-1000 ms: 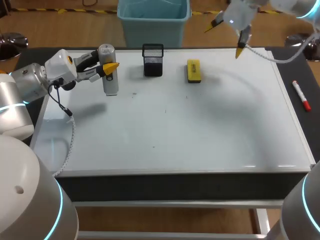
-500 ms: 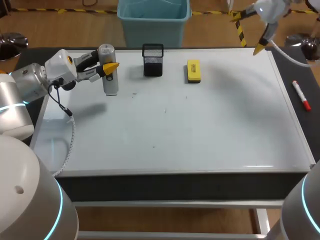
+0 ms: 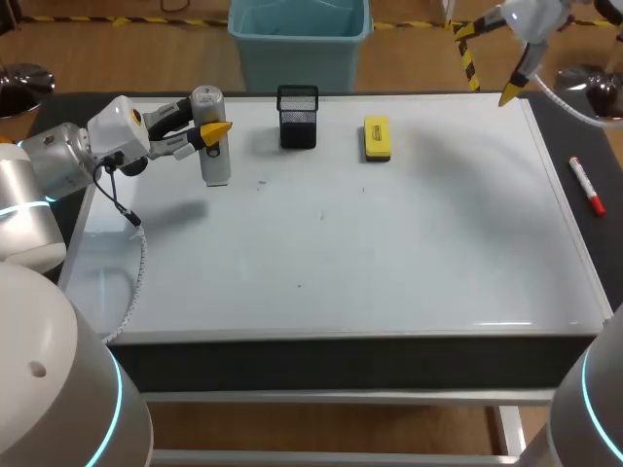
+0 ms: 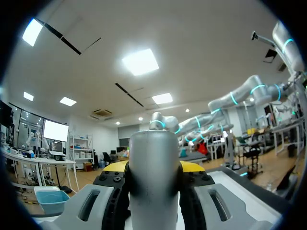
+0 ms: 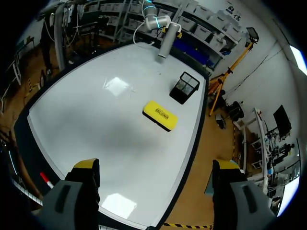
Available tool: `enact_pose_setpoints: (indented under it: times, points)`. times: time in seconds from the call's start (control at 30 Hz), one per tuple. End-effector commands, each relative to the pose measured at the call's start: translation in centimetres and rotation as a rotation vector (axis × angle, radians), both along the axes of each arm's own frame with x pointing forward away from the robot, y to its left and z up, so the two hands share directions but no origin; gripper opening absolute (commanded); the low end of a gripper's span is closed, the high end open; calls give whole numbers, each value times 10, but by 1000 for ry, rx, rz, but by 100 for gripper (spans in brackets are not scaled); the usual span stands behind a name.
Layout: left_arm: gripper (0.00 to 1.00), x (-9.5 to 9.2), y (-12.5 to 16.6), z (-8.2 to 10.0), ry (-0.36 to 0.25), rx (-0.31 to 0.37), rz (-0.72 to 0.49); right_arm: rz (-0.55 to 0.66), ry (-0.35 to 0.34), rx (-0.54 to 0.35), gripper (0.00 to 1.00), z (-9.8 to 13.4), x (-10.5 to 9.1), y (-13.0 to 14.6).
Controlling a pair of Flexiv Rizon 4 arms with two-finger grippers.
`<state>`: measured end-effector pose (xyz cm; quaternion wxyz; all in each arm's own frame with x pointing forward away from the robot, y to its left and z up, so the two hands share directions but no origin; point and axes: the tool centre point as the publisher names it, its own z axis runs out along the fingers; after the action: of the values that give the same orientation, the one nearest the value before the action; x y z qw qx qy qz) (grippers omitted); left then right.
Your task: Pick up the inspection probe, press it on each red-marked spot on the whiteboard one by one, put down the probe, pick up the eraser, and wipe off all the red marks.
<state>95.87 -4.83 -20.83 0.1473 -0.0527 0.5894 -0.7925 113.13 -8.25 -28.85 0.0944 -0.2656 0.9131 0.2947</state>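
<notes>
The inspection probe (image 3: 214, 163), a silver cylinder, is held upright in the air above the whiteboard's (image 3: 389, 253) back left part. My left gripper (image 3: 206, 125) is shut on its upper part from both sides. In the left wrist view the probe (image 4: 153, 201) fills the gap between the fingers of that gripper (image 4: 153, 167). The yellow eraser (image 3: 377, 137) lies flat near the board's back edge. My right gripper (image 3: 484, 63) hangs open and empty, high over the back right corner. Seen from the right wrist, the eraser (image 5: 159, 115) lies ahead of the open right gripper (image 5: 157, 167), and the held probe (image 5: 165, 45) is at the far end.
A black mesh holder (image 3: 298, 117) stands between probe and eraser, also in the right wrist view (image 5: 184, 87). A red marker (image 3: 587, 186) lies on the dark strip beyond the board's right edge. A few faint dark specks dot the board's middle.
My right gripper has swung to the right, from above the board's back part to beyond its back right corner. The left arm and the probe have not moved.
</notes>
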Motion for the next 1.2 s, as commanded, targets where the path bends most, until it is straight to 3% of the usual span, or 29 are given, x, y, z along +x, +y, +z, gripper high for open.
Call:
enact_pose_setpoints:
  times: [0.03, 0.33, 0.47, 0.67, 0.8, 1.0, 1.2]
  points:
    - [0, 1, 0, 1, 0, -1, -3, 2, 0, -4, 100, 0, 0, 0]
    - [0, 2, -4, -2, 4, -6, -5, 2, 0, -4, 100, 0, 0, 0]
    - [0, 13, -11, 0, -12, -7, 0, 2, 0, -4, 100, 0, 0, 0]
    - [0, 49, -16, 10, -50, -37, -56, 2, 0, -4, 100, 0, 0, 0]
    - [0, 73, -22, 15, -39, -54, -127, 2, 0, -4, 100, 0, 0, 0]
    - [0, 102, -31, 39, -78, -21, -195, 2, 0, -4, 100, 0, 0, 0]
    - [0, 123, -39, 60, -100, -44, -240, 2, 0, -4, 100, 0, 0, 0]
